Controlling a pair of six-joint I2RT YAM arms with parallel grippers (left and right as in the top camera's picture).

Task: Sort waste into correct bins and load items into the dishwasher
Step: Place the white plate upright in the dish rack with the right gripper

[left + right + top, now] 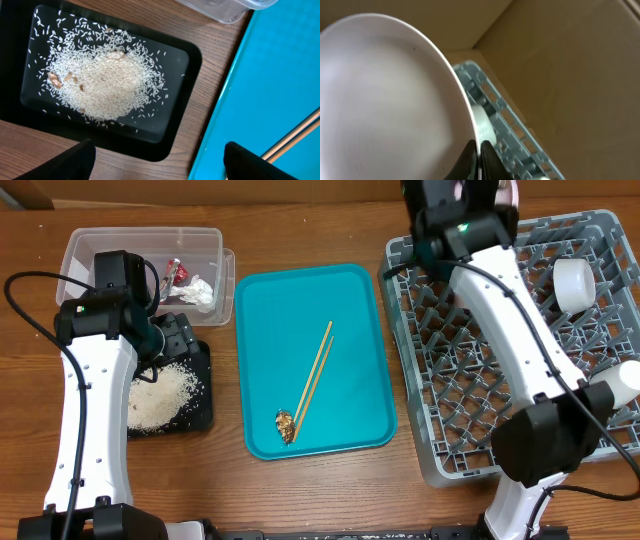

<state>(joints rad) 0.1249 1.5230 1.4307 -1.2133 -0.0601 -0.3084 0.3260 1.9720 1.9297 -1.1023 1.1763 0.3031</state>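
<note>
Overhead: R arm reaches over far-right corner of bench, above far edge of grey rack (pixel 430 410). R wrist view: R jaws pressed together on rim of white plate (pixel 385 95), pinching it. Plate is in air, tilted, not yet among the pegs. Cup (pixel 573 282) sits in rack near its far edge; pale bowl (pixel 625 385) at rack's right side.

L jaws spread, empty, hovering over black tray (pixel 194 70) by left edge of bench, w/ rice (pixel 105 85) heaped in it. Clear tub (pixel 85 245) at far-left corner holds wrapper (pixel 177 273) + tissue (pixel 200 292). Teal tray (pixel 350 310) mid-bench: chopsticks (pixel 315 375) + brown scrap (pixel 285 423) not yet sorted.

Step in hand (judged): load plate into rack. To do it well:
- turn plate edge-down, approx. upright, before descent
- aim for a gap between peg rows, clear of cup
- lower slowly; rim grip is thin, so a knock on a peg could twist plate out
- open only once plate leans on pegs & floor takes the wt.
</note>
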